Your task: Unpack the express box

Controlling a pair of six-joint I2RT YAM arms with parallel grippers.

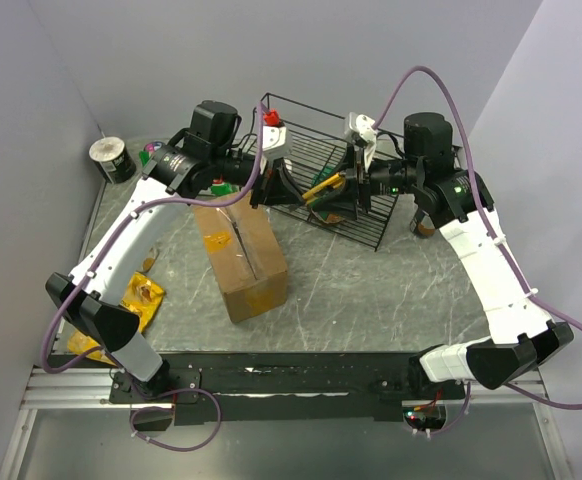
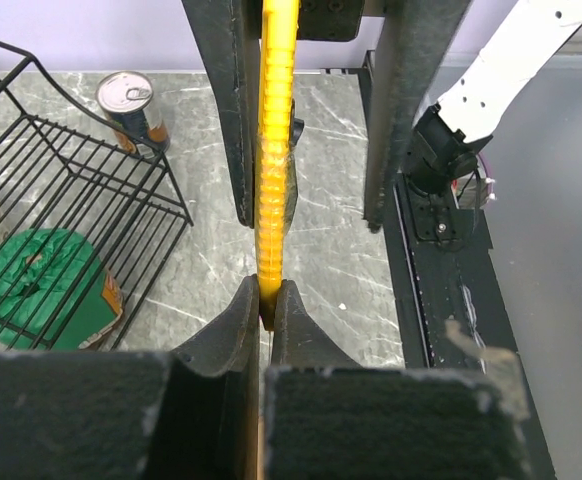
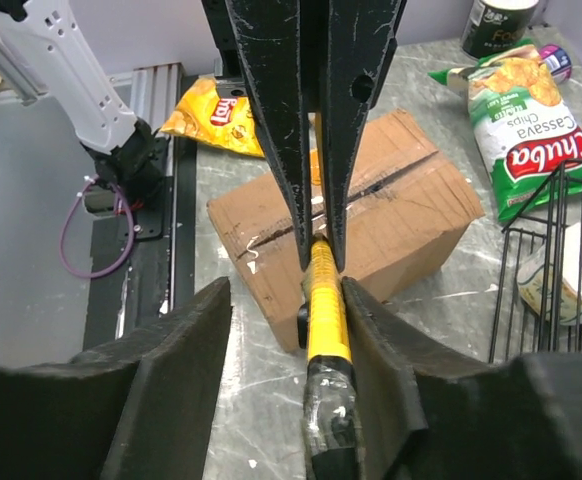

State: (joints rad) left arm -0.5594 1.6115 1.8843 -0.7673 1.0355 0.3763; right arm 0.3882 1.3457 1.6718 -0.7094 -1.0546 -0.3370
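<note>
The left gripper (image 2: 268,305) is clamped tight on a yellow tool (image 3: 324,305), maybe a box cutter. The right gripper (image 3: 286,295) has its fingers apart around the handle. It should squeeze firmly before the left lets go. The express box (image 1: 241,255) sits at 7 o'clock from the wire basket (image 1: 379,230).

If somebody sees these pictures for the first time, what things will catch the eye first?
The two arms meet in mid-air near the black wire basket, with a yellow-handled tool between them. The left gripper is shut on it, and the right gripper stands open around it. Nearer the arm bases, left of centre, sits the brown express box, its top flaps closed.
</note>
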